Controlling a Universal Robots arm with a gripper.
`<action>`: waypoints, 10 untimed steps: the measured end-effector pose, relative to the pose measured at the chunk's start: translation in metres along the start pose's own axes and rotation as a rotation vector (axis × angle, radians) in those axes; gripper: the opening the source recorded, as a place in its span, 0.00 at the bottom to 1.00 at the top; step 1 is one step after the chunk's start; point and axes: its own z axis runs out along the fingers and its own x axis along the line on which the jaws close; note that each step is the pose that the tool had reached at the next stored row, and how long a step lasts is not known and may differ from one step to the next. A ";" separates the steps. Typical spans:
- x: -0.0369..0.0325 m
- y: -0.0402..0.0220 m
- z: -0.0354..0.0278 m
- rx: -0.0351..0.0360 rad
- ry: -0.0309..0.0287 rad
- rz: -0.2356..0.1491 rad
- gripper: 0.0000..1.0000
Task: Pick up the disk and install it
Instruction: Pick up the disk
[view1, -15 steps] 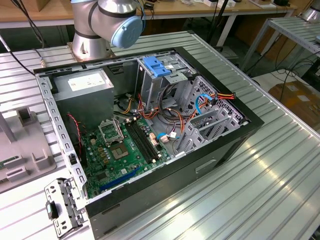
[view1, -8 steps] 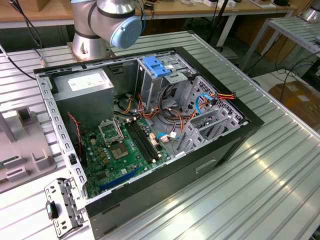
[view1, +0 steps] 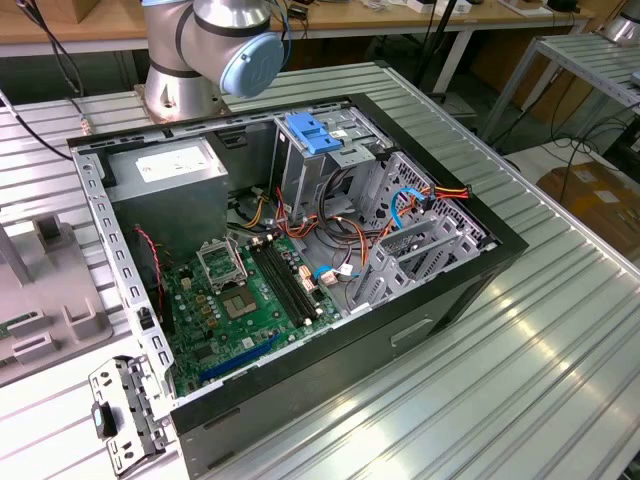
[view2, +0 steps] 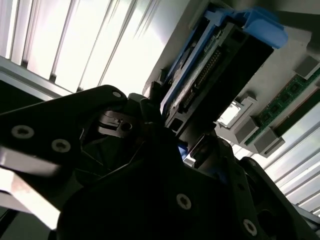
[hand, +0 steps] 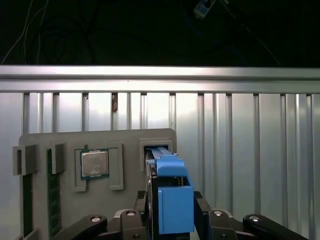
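Jaws snug on both sides of the disk (hand: 174, 202), edge-up at the grey tray (hand: 100, 140)

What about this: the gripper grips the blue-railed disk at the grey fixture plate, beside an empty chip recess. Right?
One error: the recess holds a chip, as the first wrist view shows. The gripper does grip the blue-railed disk at the grey fixture plate.

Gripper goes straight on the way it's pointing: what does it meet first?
The disk, standing in a slot of the grey holder, directly ahead of the gripper. Whether they touch is unclear.
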 end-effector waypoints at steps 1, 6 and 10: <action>0.0000 0.0000 0.0001 0.0001 0.0055 0.000 0.48; 0.0000 0.0000 0.0000 0.0016 0.0123 0.001 0.48; 0.0000 0.0000 0.0003 0.0386 0.0119 0.000 0.48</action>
